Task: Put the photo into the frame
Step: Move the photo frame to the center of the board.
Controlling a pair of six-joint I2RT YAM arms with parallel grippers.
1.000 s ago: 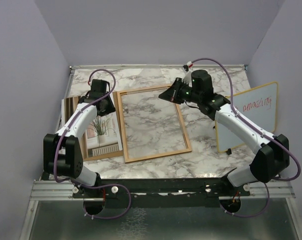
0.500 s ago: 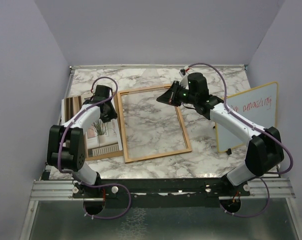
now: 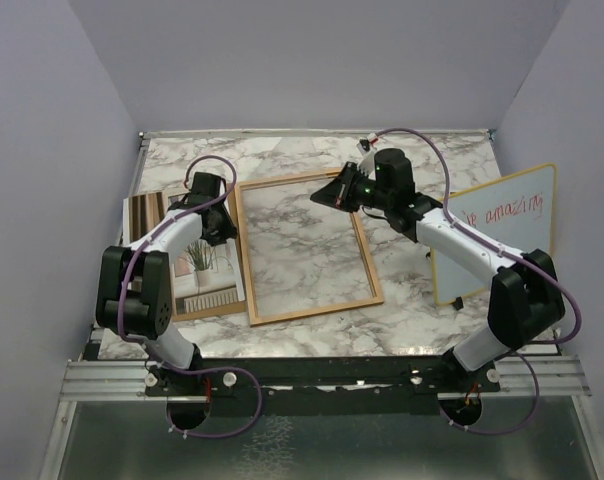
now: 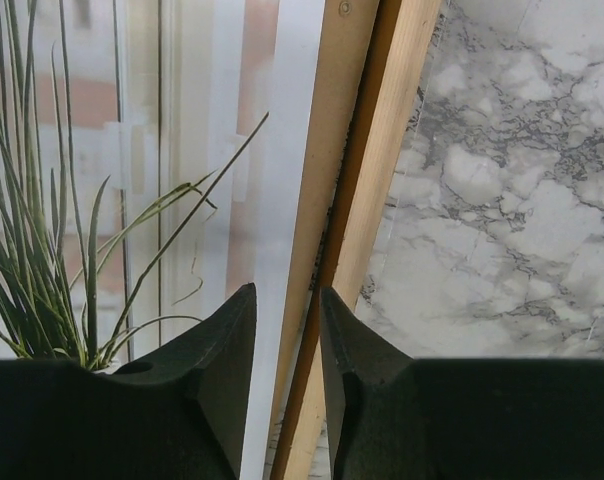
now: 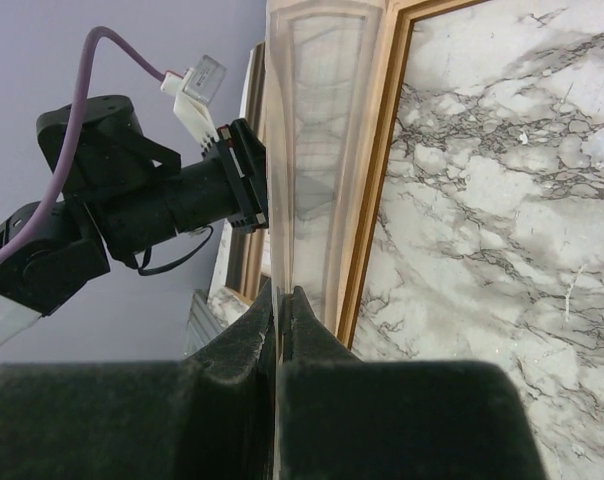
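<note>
The frame (image 3: 308, 309) lies flat in the middle of the marble table (image 3: 282, 155). It is a large rectangle with a thin orange-brown wooden rim, slightly askew, its long sides running away from the near edge, and marble shows through its opening. Its brown back board (image 3: 214, 309) lies flat along the frame's left long side, right against the rim. The photo (image 3: 196, 262) rests face up on that board, showing a white border, brown-beige curtains, a window and a green grassy potted plant. Its white edge runs parallel to the board's pale edge and the rim. A thin clear pane (image 5: 312, 150), seen nearly edge-on, rises beside the rim.
</note>
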